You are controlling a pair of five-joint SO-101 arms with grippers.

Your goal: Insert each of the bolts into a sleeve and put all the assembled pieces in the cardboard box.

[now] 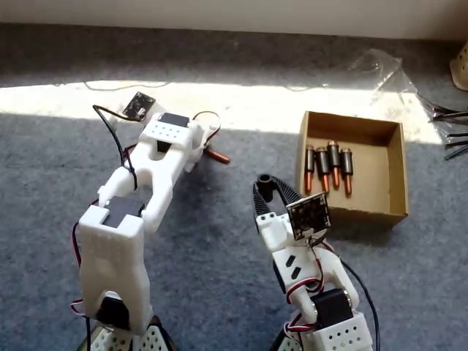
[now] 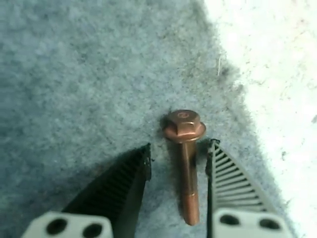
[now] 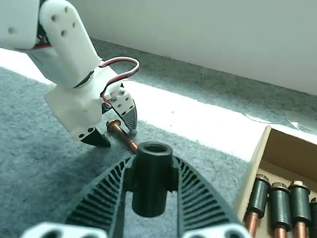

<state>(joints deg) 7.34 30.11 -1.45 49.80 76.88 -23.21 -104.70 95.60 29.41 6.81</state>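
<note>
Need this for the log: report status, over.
Left gripper open, astride bolt on carpet. Right gripper shut on sleeve. Four assembled pieces in box. Nothing between bolt and sleeve.

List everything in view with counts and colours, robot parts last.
carpet: one, grey, under everything, sunlit strip on the far side
cardboard box: one, brown, open, on the carpet
assembled pieces: four, black sleeves on copper bolts, side by side in the box
bolt: one, copper, lying bare on the carpet
sleeve: one, black, empty, held near the box
plastic bag: one, clear, beyond the box
left gripper: one, black on a white body, open, straddling the bolt
right gripper: one, same colours, shut on the sleeve
</note>
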